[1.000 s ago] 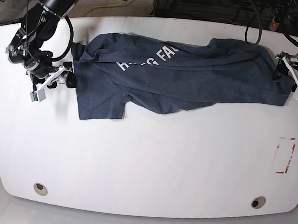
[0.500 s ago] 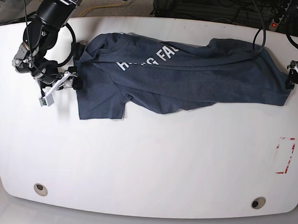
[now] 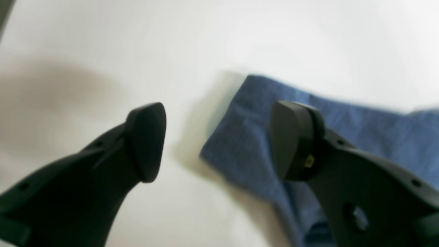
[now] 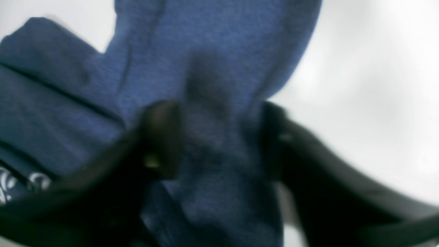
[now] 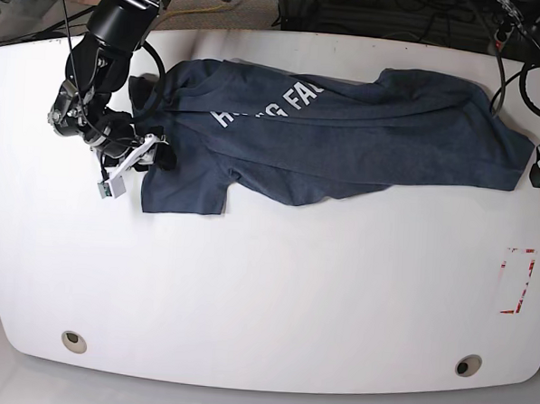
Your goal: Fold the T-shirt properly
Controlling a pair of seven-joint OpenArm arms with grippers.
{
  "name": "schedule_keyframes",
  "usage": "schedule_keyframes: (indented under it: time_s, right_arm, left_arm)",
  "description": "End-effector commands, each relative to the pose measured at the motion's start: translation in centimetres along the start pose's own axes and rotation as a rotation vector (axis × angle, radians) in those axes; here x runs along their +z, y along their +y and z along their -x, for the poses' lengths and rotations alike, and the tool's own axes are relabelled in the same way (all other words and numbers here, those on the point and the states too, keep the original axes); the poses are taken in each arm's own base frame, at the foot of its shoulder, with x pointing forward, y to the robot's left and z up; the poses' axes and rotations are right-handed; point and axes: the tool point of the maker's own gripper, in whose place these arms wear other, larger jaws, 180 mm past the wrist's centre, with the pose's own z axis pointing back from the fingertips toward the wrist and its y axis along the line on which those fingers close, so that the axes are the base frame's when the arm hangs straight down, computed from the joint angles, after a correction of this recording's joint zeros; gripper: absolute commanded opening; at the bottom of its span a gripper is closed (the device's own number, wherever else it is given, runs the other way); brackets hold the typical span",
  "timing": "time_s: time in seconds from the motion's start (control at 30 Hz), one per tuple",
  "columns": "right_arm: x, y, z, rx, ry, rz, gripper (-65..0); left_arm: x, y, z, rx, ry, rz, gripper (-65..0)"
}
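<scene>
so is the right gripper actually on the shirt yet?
Touching. The right wrist view shows the T-shirt bunched between the fingers of the right gripper, fabric against both, though the picture is blurred.

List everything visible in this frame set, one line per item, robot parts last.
T-shirt: one, navy with white lettering, spread crumpled across the far half of the table.
Table: one, white, with two round holes near the front edge.
Tape mark: one, red and white, on the table's right side in the base view.
Cables: several, dark, behind the table.
Right gripper: one, black, jaws either side of a shirt fold.
Left gripper: one, black, open at the shirt's edge.
</scene>
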Motion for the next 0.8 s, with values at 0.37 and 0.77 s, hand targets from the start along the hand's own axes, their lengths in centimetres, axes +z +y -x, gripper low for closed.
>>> schedule_keyframes:
  time_s: [0.37, 0.77]
  right_arm:
    - [-1.5, 3.0, -0.7, 0.104, 0.035, -0.061, -62.3]
    - [-1.3, 2.7, -0.7, 0.102, 0.028, -0.056, -62.5]
  left_arm:
    - [-6.8, -5.2, -0.9, -0.005, 0.031, 0.151, -20.3]
    - [-7.0, -4.1, 1.8, -0.034, 0.130, 0.130, -20.3]
